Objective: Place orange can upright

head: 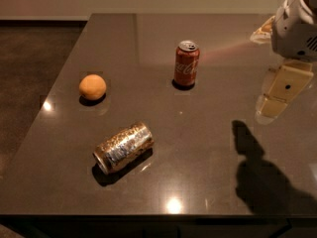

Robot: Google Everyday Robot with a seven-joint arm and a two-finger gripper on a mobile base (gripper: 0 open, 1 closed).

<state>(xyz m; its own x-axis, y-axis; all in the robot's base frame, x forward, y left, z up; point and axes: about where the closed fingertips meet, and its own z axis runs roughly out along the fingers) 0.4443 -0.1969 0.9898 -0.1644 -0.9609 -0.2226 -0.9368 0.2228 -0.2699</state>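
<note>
Orange can (124, 147) lies on its side toward the front left of your dark table (208, 133). It is well apart from the gripper (282, 90), which hangs over the right side. That gripper is open. A red cola can (186, 63) stands upright farther back.

So the orange can (124, 147) is down on its side on the counter (198, 182), not standing. It has a shiny body, mottled orange-gold with silver speckles. It lies diagonally in the front-left part, one silver end facing the near-left edge and the other pointing up and right. The gripper (283, 90) hangs over the right side, well apart from it.
</note>
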